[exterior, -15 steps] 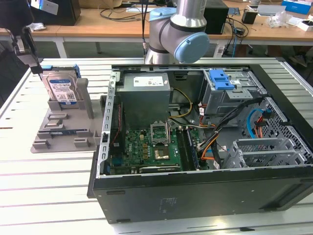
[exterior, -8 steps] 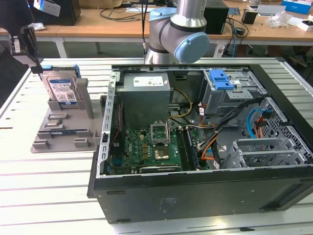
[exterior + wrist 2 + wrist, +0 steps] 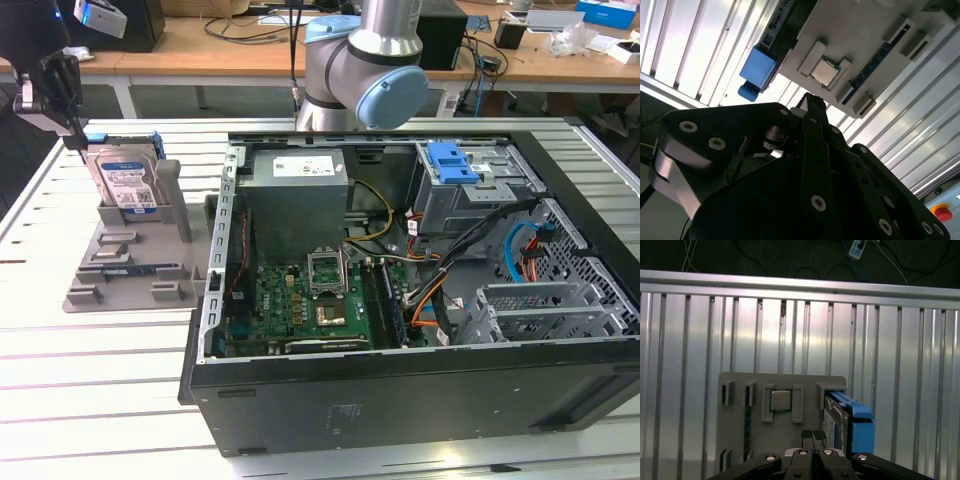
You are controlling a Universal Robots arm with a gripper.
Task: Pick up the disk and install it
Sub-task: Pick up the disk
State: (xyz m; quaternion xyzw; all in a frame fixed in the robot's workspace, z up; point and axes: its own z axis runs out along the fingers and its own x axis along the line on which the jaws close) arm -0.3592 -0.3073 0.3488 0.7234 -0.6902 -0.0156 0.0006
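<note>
Disk stands on edge in the grey holder on the slatted counter, to the exterior view's left of the open PC case. Your pincer hangs just above its top corner, offset to the exterior view's left, fingertips pressed together, holding nothing. Label faces the exterior camera. Blue plastic runs along the top edge, and the long axis looks vertical.

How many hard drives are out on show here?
1. The disk stands upright in the grey holder stand, on the exterior view's left, beside the open computer case. More could be hidden inside the case's drive cage.
</note>
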